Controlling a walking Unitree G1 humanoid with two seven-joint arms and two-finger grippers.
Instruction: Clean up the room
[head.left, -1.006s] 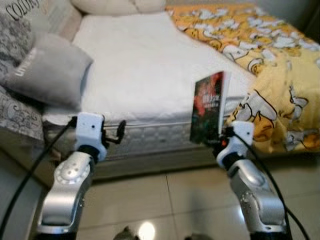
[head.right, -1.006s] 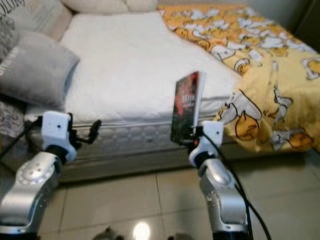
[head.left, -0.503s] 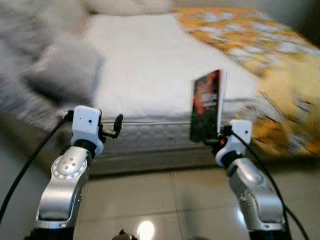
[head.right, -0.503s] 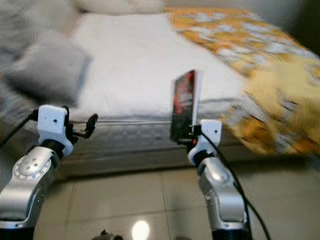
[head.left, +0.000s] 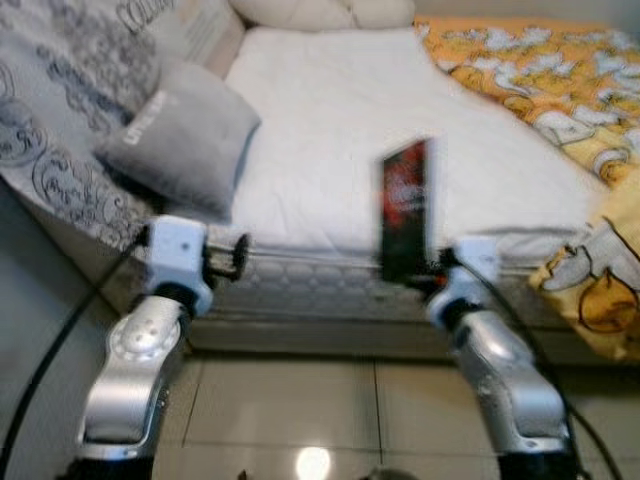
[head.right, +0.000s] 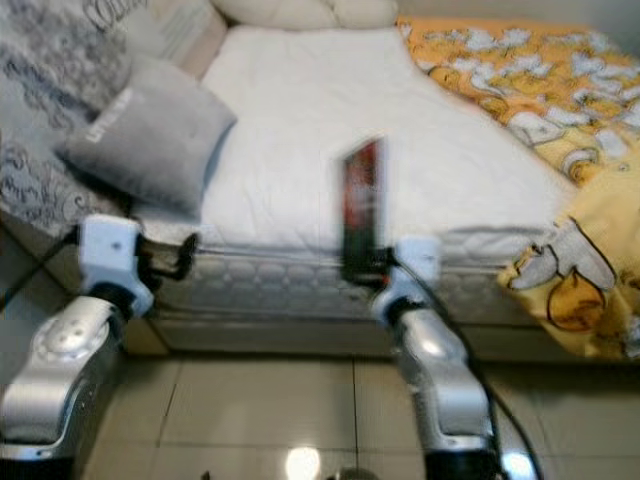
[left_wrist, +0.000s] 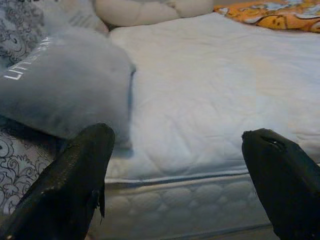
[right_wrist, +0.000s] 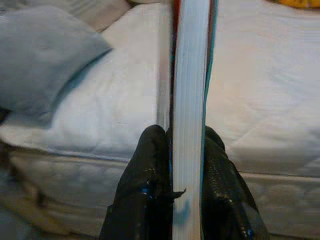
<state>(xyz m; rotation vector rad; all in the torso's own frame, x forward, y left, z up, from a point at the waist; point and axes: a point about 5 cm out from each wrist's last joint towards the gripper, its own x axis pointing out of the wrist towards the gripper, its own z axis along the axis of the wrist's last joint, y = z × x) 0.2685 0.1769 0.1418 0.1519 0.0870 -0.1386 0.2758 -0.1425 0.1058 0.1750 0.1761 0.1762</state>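
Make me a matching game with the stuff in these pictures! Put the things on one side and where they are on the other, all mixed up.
Things:
1. book
2. grey pillow
3. yellow blanket
4. left end effector

Places or states:
A. open, holding nothing
B. spread over the bed's right side
C. held upright in the right end effector
D. lying on the bed's left side

Pairs: 1-C, 2-D, 3-B, 4-A

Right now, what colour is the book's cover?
Book: dark, black with red, clearest in the left eye view.

Grey pillow (head.left: 185, 140) on white mattress (head.left: 400, 130), yellow duck-print blanket (head.left: 560, 90) alongside.
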